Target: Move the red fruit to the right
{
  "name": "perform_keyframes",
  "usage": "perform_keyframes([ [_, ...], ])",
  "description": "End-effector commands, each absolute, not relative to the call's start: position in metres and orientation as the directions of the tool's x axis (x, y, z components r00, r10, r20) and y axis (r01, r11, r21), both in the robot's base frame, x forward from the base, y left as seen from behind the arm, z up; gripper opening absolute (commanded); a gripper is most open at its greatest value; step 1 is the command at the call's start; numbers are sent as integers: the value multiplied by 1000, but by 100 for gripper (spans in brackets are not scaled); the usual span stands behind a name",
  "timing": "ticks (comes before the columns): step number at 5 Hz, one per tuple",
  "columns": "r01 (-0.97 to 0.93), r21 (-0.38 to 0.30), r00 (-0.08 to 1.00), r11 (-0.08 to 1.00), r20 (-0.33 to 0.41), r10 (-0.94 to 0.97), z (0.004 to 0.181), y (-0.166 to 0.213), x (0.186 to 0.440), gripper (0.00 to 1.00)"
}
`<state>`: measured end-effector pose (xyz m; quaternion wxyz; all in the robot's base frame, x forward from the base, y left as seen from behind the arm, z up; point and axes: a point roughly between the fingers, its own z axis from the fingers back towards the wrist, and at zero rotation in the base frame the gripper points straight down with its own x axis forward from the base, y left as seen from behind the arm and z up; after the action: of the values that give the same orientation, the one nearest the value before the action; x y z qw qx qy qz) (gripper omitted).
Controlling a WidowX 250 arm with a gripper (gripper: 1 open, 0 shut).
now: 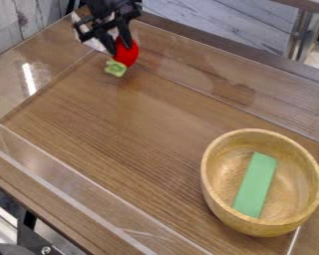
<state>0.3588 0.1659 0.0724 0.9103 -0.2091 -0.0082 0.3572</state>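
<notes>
We see a bright red fruit (124,56) with pale green cap, pinched between the gripper's (119,47) jaws.

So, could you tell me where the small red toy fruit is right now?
The small red toy fruit sits at the camera view's upper left, gripped in the black pincer, far from the wooden bowl at lower right.

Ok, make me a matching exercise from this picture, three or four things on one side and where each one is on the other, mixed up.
Things:
1. red fruit
2. green block
3. wooden bowl
4. fingers

Places:
A. lying inside the bowl
B. near right part of the table
C. closed around the fruit
D. far left, between the fingers

Pairs: 1-D, 2-A, 3-B, 4-C
</notes>
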Motion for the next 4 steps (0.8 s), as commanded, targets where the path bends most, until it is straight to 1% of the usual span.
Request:
perform_keyframes([
  [1,-623,-414,740,663,-38,671,114,167,366,0],
  [2,-618,-416,744,667,-35,667,121,162,365,0],
  [3,-613,-414,748,673,-28,664,125,156,366,0],
  [4,-651,-410,706,638,-20,707,130,144,369,0],
])
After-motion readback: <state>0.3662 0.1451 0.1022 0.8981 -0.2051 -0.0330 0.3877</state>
